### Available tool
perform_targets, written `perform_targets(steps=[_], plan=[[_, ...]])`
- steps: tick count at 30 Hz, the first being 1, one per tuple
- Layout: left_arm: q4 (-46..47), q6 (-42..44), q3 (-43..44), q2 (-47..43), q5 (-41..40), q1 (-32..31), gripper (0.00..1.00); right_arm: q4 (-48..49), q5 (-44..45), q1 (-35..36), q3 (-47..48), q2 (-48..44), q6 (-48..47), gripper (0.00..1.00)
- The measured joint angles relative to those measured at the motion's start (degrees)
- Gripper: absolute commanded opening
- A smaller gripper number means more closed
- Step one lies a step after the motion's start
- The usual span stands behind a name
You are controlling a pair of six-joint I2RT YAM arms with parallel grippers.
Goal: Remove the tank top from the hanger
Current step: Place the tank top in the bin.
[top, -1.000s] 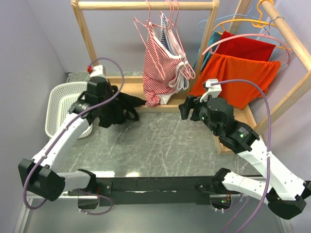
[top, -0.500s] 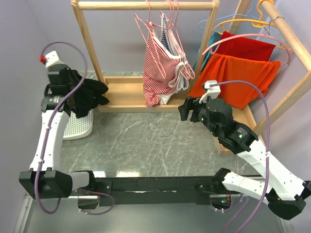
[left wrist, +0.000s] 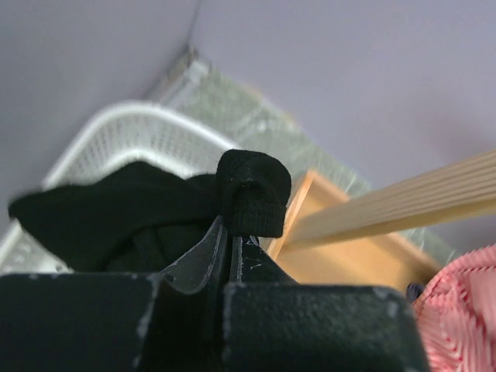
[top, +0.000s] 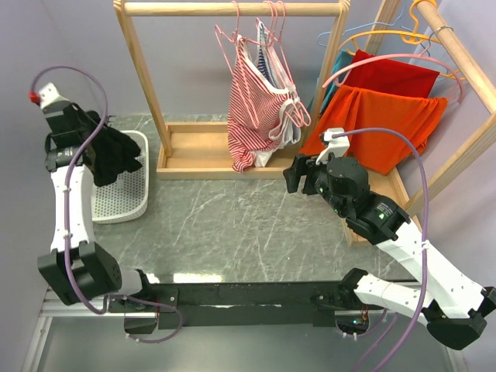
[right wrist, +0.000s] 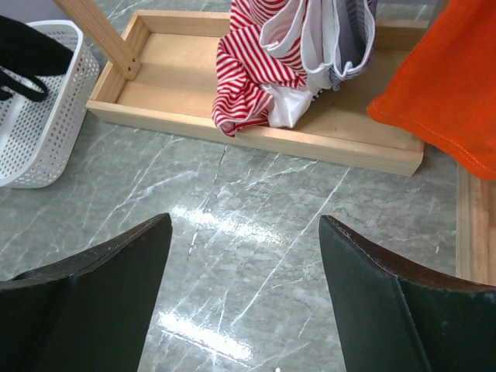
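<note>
Left claw [left wrist: 230, 236] clamped on the black fabric tank top [top: 120, 155], held above the white perforated plastic basket [top: 128, 203], ready to drop it in I reckon; my right claw [right wrist: 242, 232] gapes empty.

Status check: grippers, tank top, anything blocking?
Left gripper shut on black tank top, held over white basket. Right gripper open, empty, above table. Nothing blocking.

Tank top [top: 122, 155]: what you see is plain black.
Basket [top: 124, 199]: white, dotted all over with small holes.
Desk [top: 256, 225]: grey-green marble for you, veined white.
Striped garment [top: 252, 108]: red and white stripes.
Right-hand cloths: an orange cloth [top: 387, 128] and a red cloth [top: 399, 77], both solid.
Rack [top: 194, 9]: pale wood.
</note>
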Motion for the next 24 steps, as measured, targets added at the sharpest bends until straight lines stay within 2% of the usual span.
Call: perform_targets(steps=[7,9,10,11,12,13,15,20,24], plan=[[0.52,-0.13,-5.97,5.70,2.12,-0.11,0.01,-0.02,-0.04,0.00,0.00,0.02,-0.02,0.84],[0.72,-0.09,-6.03,7.26,3.13,-0.07,0.08,-0.02,-0.15,0.00,0.00,0.02,0.00,0.84],[0.87,-0.09,-6.03,7.89,3.74,-0.02,0.33,-0.02,-0.22,0.00,0.00,0.02,0.00,0.84],[0.96,-0.09,-6.03,8.33,4.02,0.00,0.47,-0.02,-0.26,0.00,0.00,0.02,0.00,0.84],[0.96,0.00,-6.03,8.70,4.24,0.00,0.55,-0.02,-0.28,0.00,0.00,0.02,0.00,0.84],[0.94,-0.20,-6.01,9.01,4.59,0.00,0.79,-0.02,-0.31,0.00,0.00,0.02,0.02,0.84],[0.76,0.04,-6.01,9.44,4.92,0.00,0.99,-0.02,-0.44,0.00,0.00,0.00,0.02,0.84],[0.07,-1.07,-6.36,8.96,6.75,0.00,0.99,0.02,-0.90,0.00,0.42,-0.04,-0.02,0.84],[0.52,-1.27,-10.38,4.55,10.29,-0.26,1.00,0.13,-0.59,0.00,1.70,-0.13,-0.22,0.83]])
